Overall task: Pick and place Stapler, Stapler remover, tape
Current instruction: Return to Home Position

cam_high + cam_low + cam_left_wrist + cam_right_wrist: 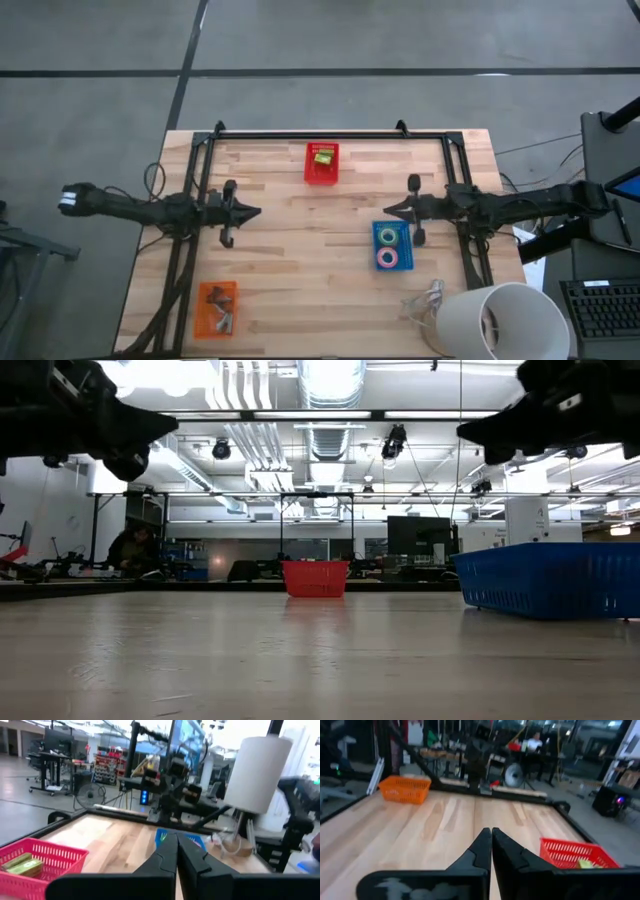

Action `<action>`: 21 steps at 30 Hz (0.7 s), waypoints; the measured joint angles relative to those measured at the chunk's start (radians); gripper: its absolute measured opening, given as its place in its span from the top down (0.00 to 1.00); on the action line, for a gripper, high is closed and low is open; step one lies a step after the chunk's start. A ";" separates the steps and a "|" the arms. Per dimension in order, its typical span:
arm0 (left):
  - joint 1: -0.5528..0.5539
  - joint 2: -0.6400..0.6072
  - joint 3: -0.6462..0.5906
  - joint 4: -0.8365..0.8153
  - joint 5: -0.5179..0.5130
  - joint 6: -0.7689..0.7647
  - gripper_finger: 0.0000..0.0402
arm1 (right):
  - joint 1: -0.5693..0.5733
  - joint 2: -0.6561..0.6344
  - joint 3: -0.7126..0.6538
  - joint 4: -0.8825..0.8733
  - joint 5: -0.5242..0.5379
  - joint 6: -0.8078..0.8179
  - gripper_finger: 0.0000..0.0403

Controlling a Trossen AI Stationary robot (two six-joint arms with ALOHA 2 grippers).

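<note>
Three bins sit on the wooden table (300,270) in the high view. The red bin (321,177), at the far edge near centre, holds two yellow-green staplers (322,157). The blue bin (404,247), on the right side, holds the green tape roll (388,237) and the pink tape roll (387,258), close together. The orange bin (206,298), at the near left corner, holds the staple removers (221,316) (too small for us to tell apart). The left gripper (256,212) and right gripper (387,210) point at each other across mid-table, well apart, the right one just beside the blue bin's far edge. A lamp with a white shade stands at the near right corner.

Low view: we see the red bin far off at centre, the blue bin nearer at right, and both arms high above the tabletop.

Left wrist view: fingers pressed together, nothing btwn them. The red bin w/ the staplers shows near, the blue bin beyond the tips.

Right wrist view: fingers likewise together and empty. The orange bin lies far across the table, the red bin w/ the staplers closer, and a person (535,742) sits in the room beyond.
</note>
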 joint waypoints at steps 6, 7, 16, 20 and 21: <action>0.000 -0.204 0.001 -0.226 0.011 -0.050 0.98 | 0.000 -0.202 -0.098 -0.004 0.000 0.023 0.98; 0.000 -0.238 0.001 -0.259 0.026 -0.071 0.98 | 0.000 -0.234 -0.117 -0.002 0.000 0.032 0.98; 0.000 -0.369 0.000 -0.372 0.051 -0.074 0.97 | -0.004 -0.458 -0.175 -0.227 0.083 0.001 0.98; 0.000 -0.361 0.000 -0.366 0.048 -0.084 0.95 | -0.003 -0.502 -0.175 -0.249 0.106 -0.007 0.98; 0.000 -0.358 0.000 -0.367 0.047 -0.085 0.94 | -0.003 -0.503 -0.175 -0.249 0.110 -0.007 0.98</action>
